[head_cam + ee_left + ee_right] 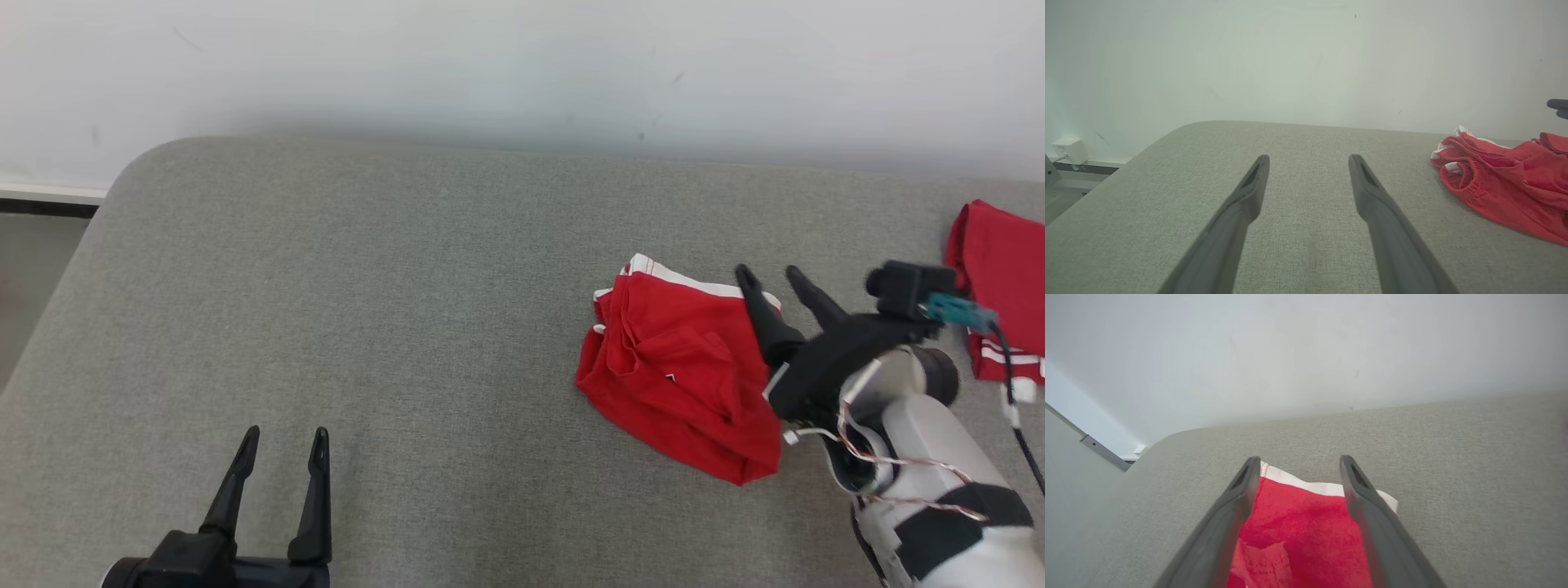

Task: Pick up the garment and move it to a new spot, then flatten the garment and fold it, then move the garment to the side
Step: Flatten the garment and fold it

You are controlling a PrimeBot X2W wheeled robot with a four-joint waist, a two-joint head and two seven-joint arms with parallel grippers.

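The garment (678,367) is red with a white trim, and it lies crumpled on the grey cushioned surface (392,286), right of the middle. My right gripper (769,274) hovers over its right edge with the jaws open and nothing between them; in the right wrist view the garment (1298,535) shows between and below the fingers (1237,498). My left gripper (284,438) stands open near the front left, far from the cloth. In the left wrist view the garment (1506,183) lies off to the right of that open left gripper (1308,159).
A second red cloth (1000,286) with white stripes lies at the far right edge. A white wall (522,65) runs behind the surface, whose rounded corner sits at the back left. A small white box (1069,149) sits on the wall base.
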